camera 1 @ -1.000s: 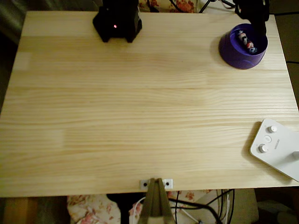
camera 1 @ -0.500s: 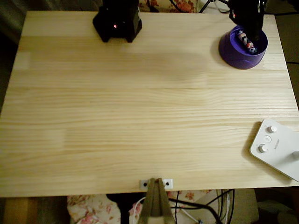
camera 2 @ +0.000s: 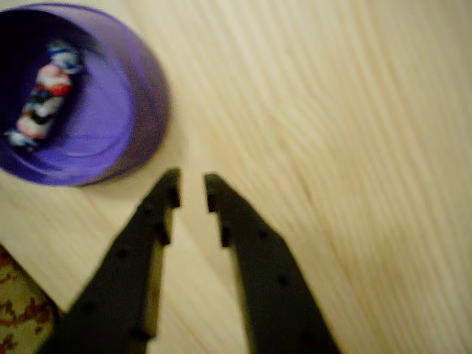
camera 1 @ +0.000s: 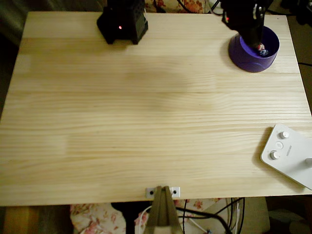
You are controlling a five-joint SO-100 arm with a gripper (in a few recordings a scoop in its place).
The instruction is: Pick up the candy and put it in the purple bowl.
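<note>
Gripper: in the wrist view the gripper (camera 2: 191, 190) has its two dark fingers parted by a narrow gap, with nothing between them; bare wood shows through the gap.
Gripper place: the tips sit just outside the bowl's rim, over the table (camera 2: 332, 147), not over the bowl's hollow.
Purple bowl: the purple bowl (camera 2: 140, 118) stands upright at the upper left of the wrist view; in the overhead view the purple bowl (camera 1: 246, 61) is near the far right corner of the table (camera 1: 146, 122), partly under the dark arm (camera 1: 243, 17).
Candy: the candy (camera 2: 43, 103) lies on the bowl's floor, apart from the fingers; the candy (camera 1: 262, 48) shows as a small bright spot inside the bowl from above.
Step in hand: by my reading the drop is done and the arm is clearing off.
Next move: likely only a lift away without knocking the rim.
Around: a white device with knobs (camera 1: 287, 153) sits at the near right edge, well apart; a black base (camera 1: 122, 22) stands at the far edge.
In the way: nothing on the open wood that I can see.
</note>
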